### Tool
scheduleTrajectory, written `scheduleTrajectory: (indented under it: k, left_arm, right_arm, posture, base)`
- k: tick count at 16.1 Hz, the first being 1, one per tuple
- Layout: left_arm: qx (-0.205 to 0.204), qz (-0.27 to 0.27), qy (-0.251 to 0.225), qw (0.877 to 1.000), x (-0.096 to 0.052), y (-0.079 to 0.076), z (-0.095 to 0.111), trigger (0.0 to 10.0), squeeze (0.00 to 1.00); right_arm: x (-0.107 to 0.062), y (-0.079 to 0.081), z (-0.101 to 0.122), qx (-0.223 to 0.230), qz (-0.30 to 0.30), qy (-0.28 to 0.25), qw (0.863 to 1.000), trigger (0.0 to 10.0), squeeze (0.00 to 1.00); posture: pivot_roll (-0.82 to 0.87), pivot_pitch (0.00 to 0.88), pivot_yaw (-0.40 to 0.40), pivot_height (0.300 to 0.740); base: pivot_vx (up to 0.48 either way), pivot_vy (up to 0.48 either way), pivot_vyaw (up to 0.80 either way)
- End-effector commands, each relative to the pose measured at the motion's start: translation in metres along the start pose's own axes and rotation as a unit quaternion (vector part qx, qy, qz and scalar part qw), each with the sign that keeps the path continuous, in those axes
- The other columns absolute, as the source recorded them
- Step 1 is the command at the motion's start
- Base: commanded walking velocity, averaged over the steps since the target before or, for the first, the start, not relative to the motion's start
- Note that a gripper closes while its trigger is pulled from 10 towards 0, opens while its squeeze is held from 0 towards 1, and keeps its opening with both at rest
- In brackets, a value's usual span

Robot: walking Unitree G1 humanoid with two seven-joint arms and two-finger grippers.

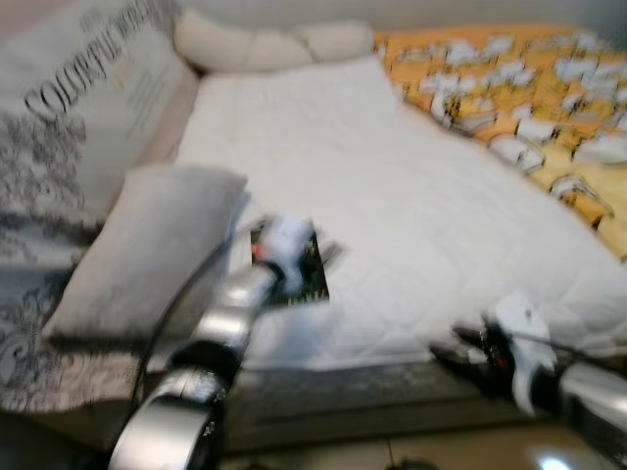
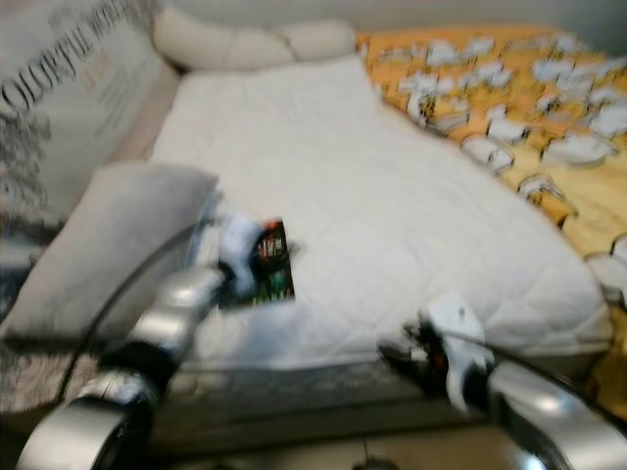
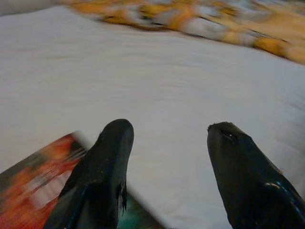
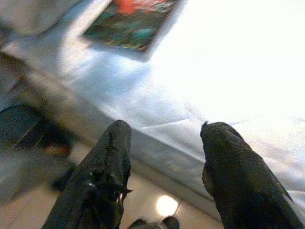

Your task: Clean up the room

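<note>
A dark book with a red and green cover (image 1: 306, 266) lies flat on the white quilted bed (image 1: 392, 196), near its front edge. My left gripper (image 3: 167, 143) hovers open well above the book (image 3: 33, 191), which lies under one finger. In the left eye view the left gripper (image 1: 284, 250) covers part of the book. My right gripper (image 4: 162, 138) is open and empty, held over the bed's front edge, with the book (image 4: 131, 21) ahead of it. In the eye views the right gripper (image 1: 460, 348) sits low, at the front edge of the mattress.
A grey pillow (image 1: 147, 250) lies left of the book, against a printed cushion (image 1: 78, 108). Cream pillows (image 1: 265, 44) sit at the head. An orange patterned blanket (image 1: 519, 98) covers the bed's right side. Tiled floor (image 4: 157, 205) shows below the bed edge.
</note>
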State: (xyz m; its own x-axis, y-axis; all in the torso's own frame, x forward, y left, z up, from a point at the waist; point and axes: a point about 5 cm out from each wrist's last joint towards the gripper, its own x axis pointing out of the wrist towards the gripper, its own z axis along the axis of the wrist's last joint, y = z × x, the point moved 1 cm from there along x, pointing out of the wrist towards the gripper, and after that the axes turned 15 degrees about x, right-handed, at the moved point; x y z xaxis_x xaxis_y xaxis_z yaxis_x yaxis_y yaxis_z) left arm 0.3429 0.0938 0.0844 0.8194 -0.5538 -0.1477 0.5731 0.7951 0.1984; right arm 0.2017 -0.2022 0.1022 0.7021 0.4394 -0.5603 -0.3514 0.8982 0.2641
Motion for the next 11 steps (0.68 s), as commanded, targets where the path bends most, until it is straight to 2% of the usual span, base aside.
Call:
scheduleTrajectory:
  k: [1, 2, 3, 5, 7, 9, 11]
  left_arm:
    - [0.001, 0.051, 0.004, 0.999, -0.017, 0.008, -0.001, 10.0, 0.0]
    - [0.011, 0.073, 0.007, 0.997, -0.024, 0.011, -0.002, 10.0, 0.0]
    - [0.017, 0.117, 0.018, 0.993, -0.039, 0.019, -0.003, 10.0, 0.0]
    - [0.017, 0.183, 0.037, 0.982, -0.066, 0.033, -0.002, 10.0, 0.0]
    - [0.016, 0.22, 0.051, 0.974, -0.088, 0.037, -0.004, 10.0, 0.0]
    - [0.017, 0.253, 0.076, 0.964, -0.105, 0.039, -0.011, 10.0, 0.0]
    - [0.015, 0.281, 0.085, 0.956, -0.113, 0.042, -0.012, 10.0, 0.0]
  right_arm:
    - [0.01, -0.004, 0.0, 0.017, -0.048, -0.029, 0.998, 10.0, 0.0]
    - [0.013, -0.005, 0.001, 0.025, -0.062, -0.041, 0.997, 10.0, 0.0]
    - [0.02, -0.006, 0.002, 0.042, -0.084, -0.068, 0.993, 10.0, 0.0]
    - [0.032, -0.004, 0.009, 0.048, -0.106, -0.118, 0.986, 10.0, 0.0]
    - [0.04, -0.004, 0.017, 0.056, -0.114, -0.147, 0.981, 10.0, 0.0]
    - [0.047, -0.003, 0.02, 0.053, -0.112, -0.157, 0.98, 10.0, 0.0]
    - [0.052, -0.003, 0.019, 0.059, -0.11, -0.157, 0.98, 10.0, 0.0]
  posture:
    - [-0.11, 0.0, 0.082, 0.74]
    - [-0.1, 0.0, 0.081, 0.74]
    - [-0.09, 0.0, 0.075, 0.74]
    - [-0.06, 0.0, 0.048, 0.74]
    - [-0.05, 0.0, 0.039, 0.74]
    - [-0.01, 0.0, 0.007, 0.74]
    - [0.01, 0.0, -0.012, 0.74]
  base:
    - [0.0, 0.0, 0.0]
    - [0.0, 0.0, 0.0]
    - [0.0, -0.304, 0.0]
    - [0.0, -0.48, 0.0]
    - [0.0, -0.48, 0.0]
    - [0.0, -0.48, 0.0]
    - [0.0, -0.48, 0.0]
